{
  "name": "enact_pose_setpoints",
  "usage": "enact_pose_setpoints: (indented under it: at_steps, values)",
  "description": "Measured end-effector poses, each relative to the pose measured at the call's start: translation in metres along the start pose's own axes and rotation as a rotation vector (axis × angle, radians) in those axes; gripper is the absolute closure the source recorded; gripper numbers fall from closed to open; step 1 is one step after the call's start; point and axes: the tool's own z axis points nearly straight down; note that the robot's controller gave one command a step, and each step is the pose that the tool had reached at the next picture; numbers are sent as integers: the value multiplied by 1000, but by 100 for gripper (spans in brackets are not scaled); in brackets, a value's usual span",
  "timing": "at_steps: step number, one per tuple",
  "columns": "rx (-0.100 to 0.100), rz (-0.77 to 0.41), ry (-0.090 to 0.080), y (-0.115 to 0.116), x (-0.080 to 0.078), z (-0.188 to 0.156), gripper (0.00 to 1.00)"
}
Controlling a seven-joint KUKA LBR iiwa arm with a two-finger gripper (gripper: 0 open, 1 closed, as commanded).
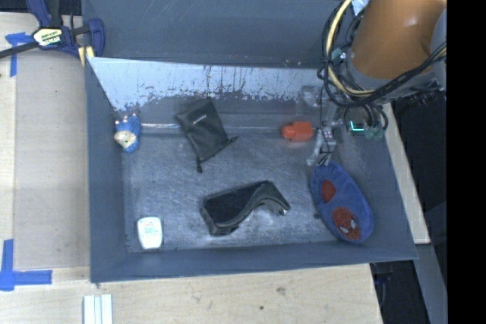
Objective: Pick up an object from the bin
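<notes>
- A small orange object lies at the right of the bin's back wall, right of centre in the frame.
- Just right of it, and just above the top end of a blue oval fabric item with red patches, hangs the gripper.
- The arm comes down from the upper right corner, its wrist under a rounded orange cover looped with black cables.
- Whether the gripper is open or closed cannot be told, and nothing is seen held in it.
- Further left, well apart:
  - a dark grey folded pouch at centre back;
  - a black curved piece at lower centre;
  - a small white block in the lower left corner;
  - a small blue-and-white thing at the left wall.
</notes>
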Motion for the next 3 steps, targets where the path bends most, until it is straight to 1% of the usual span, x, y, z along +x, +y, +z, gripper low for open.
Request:
enact_pose_setpoints:
  at_steps: [1, 2, 3]
  values:
    - [-1, -524, 0, 54, 80, 83, 0]
    - [0, -490, -3, 69, 43, 157, 0]
    - [2, -490, -6, 67, 43, 153, 100]
